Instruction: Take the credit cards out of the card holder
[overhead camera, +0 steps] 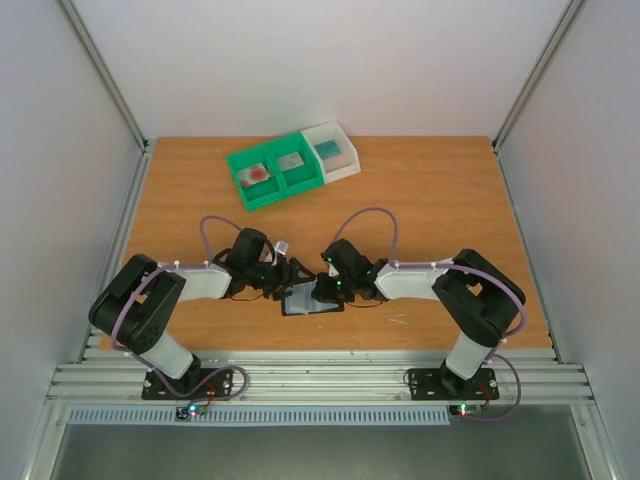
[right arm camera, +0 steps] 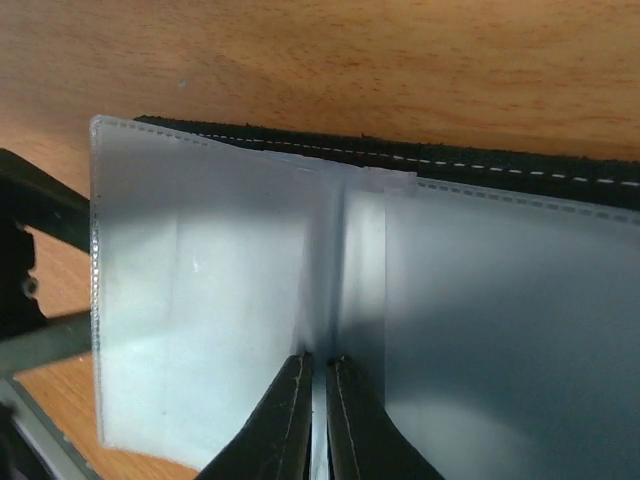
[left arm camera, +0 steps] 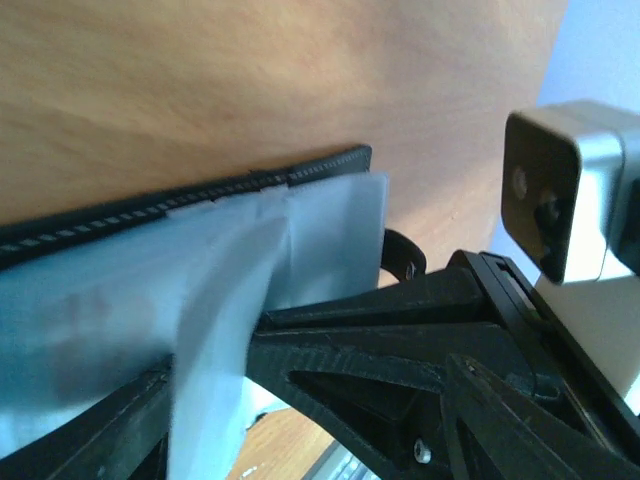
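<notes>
Black-edged and white-stitched, the holder [right arm camera: 480, 300] lies open on the table [overhead camera: 440, 200], its frosted grey-blue sleeves fanned upward. Right gripper [right arm camera: 320, 372] is clenched on the holder's middle sleeve fold. Left gripper [overhead camera: 288, 282] meets the holder's left side, a sleeve across its fingers; its grip cannot be told. Beyond the holder, a red-blotched card [overhead camera: 257, 173] lies in a green bin [overhead camera: 270, 198].

The card holder [overhead camera: 303, 304] is crowded from both sides by the left hand [overhead camera: 289, 283] and right hand [overhead camera: 324, 291]. Open tabletop [overhead camera: 440, 200] is found beyond them, bounded at the far edge by the green bin [overhead camera: 275, 172] and white bin [overhead camera: 334, 150].
</notes>
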Controlling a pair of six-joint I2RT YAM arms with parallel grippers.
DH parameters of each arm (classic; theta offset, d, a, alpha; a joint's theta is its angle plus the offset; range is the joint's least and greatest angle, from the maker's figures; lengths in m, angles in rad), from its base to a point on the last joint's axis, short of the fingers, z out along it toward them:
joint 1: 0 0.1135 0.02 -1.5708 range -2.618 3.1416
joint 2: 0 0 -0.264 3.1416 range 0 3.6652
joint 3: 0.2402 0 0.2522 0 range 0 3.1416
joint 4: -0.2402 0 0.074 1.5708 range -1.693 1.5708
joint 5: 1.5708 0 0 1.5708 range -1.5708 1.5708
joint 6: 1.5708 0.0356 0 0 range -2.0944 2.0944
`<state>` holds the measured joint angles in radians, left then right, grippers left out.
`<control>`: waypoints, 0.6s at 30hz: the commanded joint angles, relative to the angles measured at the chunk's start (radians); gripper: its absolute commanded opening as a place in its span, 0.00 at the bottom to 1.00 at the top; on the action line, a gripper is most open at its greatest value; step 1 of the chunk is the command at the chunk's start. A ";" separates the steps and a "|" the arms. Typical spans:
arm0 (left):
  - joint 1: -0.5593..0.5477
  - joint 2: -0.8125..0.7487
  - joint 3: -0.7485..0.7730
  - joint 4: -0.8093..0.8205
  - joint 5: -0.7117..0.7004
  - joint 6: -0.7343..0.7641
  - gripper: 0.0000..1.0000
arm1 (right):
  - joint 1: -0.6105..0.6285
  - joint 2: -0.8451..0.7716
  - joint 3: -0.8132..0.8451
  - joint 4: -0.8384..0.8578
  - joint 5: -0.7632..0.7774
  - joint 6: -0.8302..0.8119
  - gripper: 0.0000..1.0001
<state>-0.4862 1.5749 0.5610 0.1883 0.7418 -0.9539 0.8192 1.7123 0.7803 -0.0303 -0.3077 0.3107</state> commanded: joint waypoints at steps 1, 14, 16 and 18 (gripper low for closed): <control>-0.047 0.025 0.000 0.110 0.030 -0.069 0.67 | 0.007 -0.008 -0.036 -0.021 0.041 0.004 0.10; -0.153 0.013 0.087 0.071 -0.028 -0.106 0.66 | 0.006 -0.258 -0.138 -0.121 0.197 0.011 0.21; -0.171 0.014 0.111 0.055 -0.039 -0.102 0.66 | 0.006 -0.301 -0.146 -0.150 0.230 0.011 0.22; -0.183 0.020 0.134 0.034 -0.050 -0.092 0.66 | 0.006 -0.339 -0.155 -0.174 0.264 0.013 0.22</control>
<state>-0.6437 1.5848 0.6357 0.2176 0.7212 -1.0481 0.8196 1.4433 0.6399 -0.1368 -0.1493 0.3222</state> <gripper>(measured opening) 0.657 0.222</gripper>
